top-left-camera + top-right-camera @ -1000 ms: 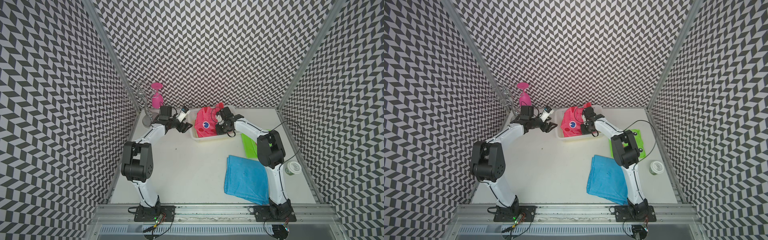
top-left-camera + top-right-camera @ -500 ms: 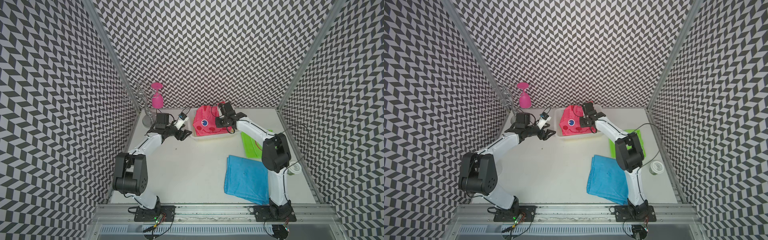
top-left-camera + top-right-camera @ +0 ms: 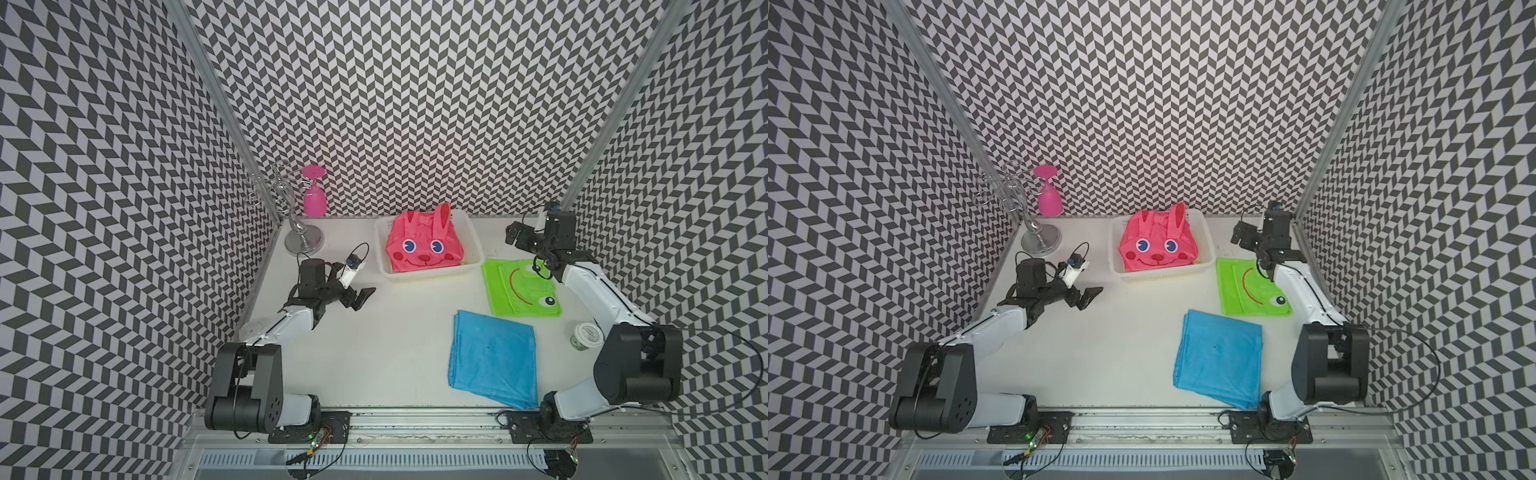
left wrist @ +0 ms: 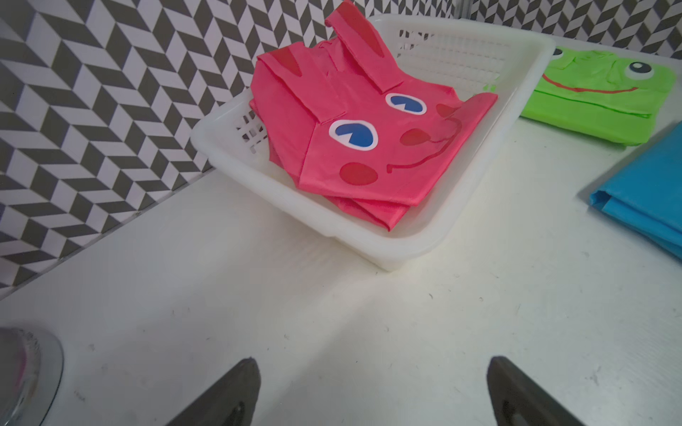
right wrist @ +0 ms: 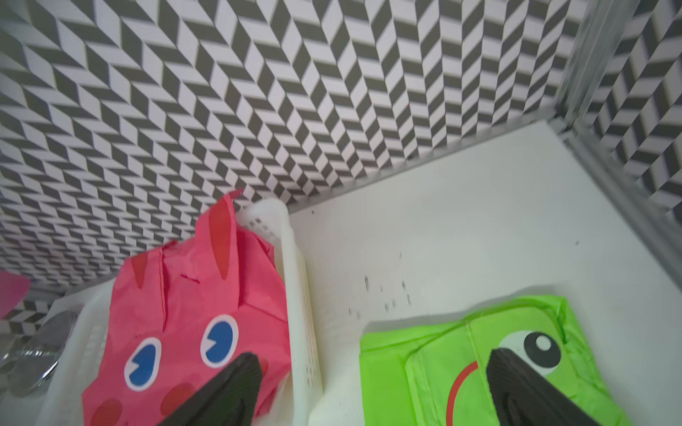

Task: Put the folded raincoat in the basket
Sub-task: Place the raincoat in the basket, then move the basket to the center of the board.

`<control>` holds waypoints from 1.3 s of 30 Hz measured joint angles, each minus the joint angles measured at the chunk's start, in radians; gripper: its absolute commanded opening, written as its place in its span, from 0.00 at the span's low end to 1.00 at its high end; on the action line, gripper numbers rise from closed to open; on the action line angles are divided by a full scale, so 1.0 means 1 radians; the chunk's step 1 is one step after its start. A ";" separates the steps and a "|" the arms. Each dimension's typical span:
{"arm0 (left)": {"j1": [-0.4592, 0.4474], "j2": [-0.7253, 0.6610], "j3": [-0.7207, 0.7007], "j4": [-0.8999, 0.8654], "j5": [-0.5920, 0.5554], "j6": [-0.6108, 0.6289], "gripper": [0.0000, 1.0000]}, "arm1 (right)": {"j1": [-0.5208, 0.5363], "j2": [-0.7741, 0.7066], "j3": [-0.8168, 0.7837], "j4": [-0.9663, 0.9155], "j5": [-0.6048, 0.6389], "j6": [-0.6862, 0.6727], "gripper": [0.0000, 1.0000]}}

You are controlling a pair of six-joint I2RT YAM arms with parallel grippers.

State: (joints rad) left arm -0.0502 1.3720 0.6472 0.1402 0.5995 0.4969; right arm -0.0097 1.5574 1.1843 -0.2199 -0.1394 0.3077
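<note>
We look down on a white table (image 3: 395, 332) walled in by a black and white zigzag pattern. At the far edge sits the white perforated basket (image 3: 432, 275), and inside it lies the folded pink raincoat (image 3: 422, 245), printed with a smiling rabbit face. One rabbit ear pokes above the basket's back rim.

The left gripper (image 3: 360, 297) sits low over the table just left of the basket. In the left wrist view its jaws stand wide apart with only bare table between them, so it holds nothing.

The right gripper (image 3: 513, 234) is near the far right corner, between the basket and the side wall. Its jaws are also spread wide and grip nothing.

To the right of the basket, a folded green raincoat (image 3: 521, 286) with a frog face lies flat. Nearer the front edge is a folded blue cloth (image 3: 494, 361), with a lidded paper cup (image 3: 587, 336) to the right of it.

In the far left corner, a pink glass (image 3: 314, 199) hangs upside down from a silver metal rack (image 3: 301, 239).
</note>
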 measured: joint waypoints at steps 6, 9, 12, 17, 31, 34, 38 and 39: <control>0.071 -0.033 -0.084 0.076 -0.009 0.018 1.00 | 0.023 0.165 0.054 -0.014 -0.227 0.005 1.00; 0.099 -0.039 -0.097 0.106 -0.009 0.018 1.00 | 0.066 0.244 0.087 -0.025 -0.291 -0.003 0.98; 0.114 -0.040 -0.097 0.130 -0.017 0.010 1.00 | 0.127 0.322 0.150 -0.045 -0.329 -0.016 0.98; 0.116 -0.055 -0.106 0.157 -0.032 0.001 1.00 | 0.222 0.424 0.284 -0.097 -0.344 -0.044 1.00; 0.116 -0.063 -0.112 0.166 -0.042 -0.023 1.00 | 0.292 0.199 0.095 -0.145 0.068 -0.066 1.00; 0.116 -0.063 -0.112 0.165 -0.041 -0.027 1.00 | 0.271 0.023 -0.052 -0.095 0.180 -0.018 1.00; 0.116 -0.063 -0.112 0.165 -0.036 -0.027 1.00 | 0.201 -0.140 -0.237 0.011 0.197 0.050 0.87; 0.116 -0.063 -0.112 0.165 -0.034 -0.027 1.00 | 0.186 -0.145 -0.264 0.024 0.192 0.054 0.86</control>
State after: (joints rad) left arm 0.0658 1.3090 0.5354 0.3050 0.5652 0.4698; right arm 0.1764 1.4120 0.9207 -0.1955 0.0521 0.3618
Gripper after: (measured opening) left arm 0.996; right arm 0.878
